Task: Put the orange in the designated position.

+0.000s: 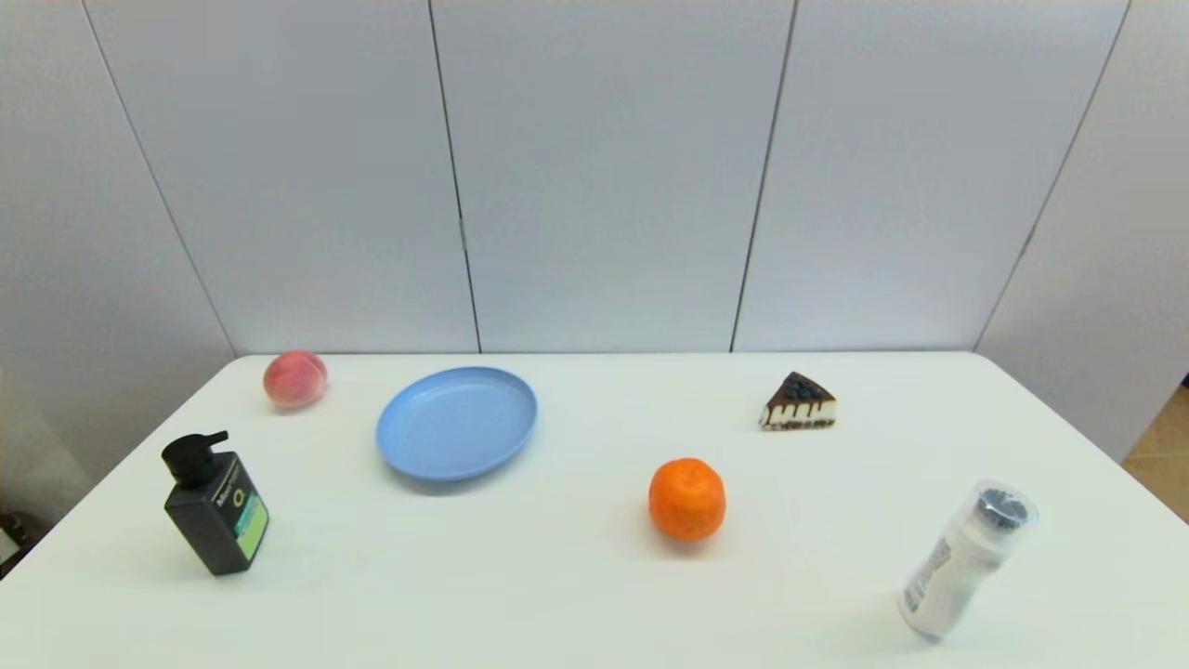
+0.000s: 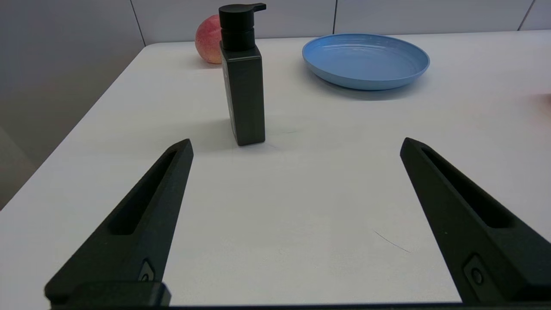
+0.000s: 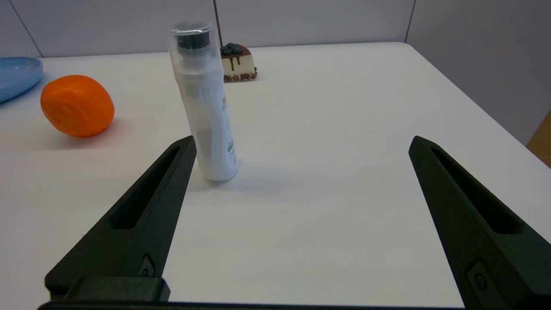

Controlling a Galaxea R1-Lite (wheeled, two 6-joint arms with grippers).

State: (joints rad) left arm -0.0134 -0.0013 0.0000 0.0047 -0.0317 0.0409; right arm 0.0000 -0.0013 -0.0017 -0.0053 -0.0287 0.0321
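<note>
- The orange [image 1: 686,499] sits on the white table [image 1: 576,595], right of the middle, nearer the front edge than the back one, with nothing touching it.
- In the right wrist view the orange [image 3: 77,105] lies on bare tabletop, beyond and off to one side of that arm's fingers.
- The blue plate [image 1: 456,422] lies flat and holds nothing, left of centre and farther back than the orange, well apart from it.
- A wedge of chocolate-topped cake [image 1: 799,403] stands towards the back edge on the right half, beyond the orange and apart from it.
- A white bottle with a clear cap [image 1: 966,557] stands upright near the front right corner, to the right of the orange.
- A pink-red peach [image 1: 294,378] rests near the back left corner, just left of the plate without touching it.
- A black pump bottle [image 1: 214,506] stands upright close to the left edge, in front of the peach.
- The left gripper [image 2: 296,148] hovers low over the front left part of the table, fingers spread wide and holding nothing, with the pump bottle [image 2: 242,82] beyond them.
- The right gripper [image 3: 302,146] hovers low over the front right part, fingers likewise spread wide and holding nothing; the white bottle [image 3: 205,101] stands just beyond one fingertip.
- Neither arm appears in the head view.
</note>
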